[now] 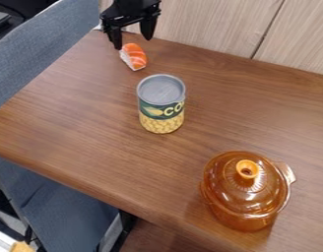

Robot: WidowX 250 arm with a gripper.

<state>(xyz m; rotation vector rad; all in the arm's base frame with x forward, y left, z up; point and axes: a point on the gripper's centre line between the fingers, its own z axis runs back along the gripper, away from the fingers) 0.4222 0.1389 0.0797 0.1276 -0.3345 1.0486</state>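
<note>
Near the hand (pixel 133 44) lies sushi (pixel 134 56) (orange, white-striped).

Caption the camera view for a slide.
Open black gripper above toy sushi, with a can and lidded amber pot on a wooden table.

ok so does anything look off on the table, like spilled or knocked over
Nothing stands out. The can is upright, the amber pot has its lid on, and the sushi piece by the gripper looks whole. No spill visible.
</note>
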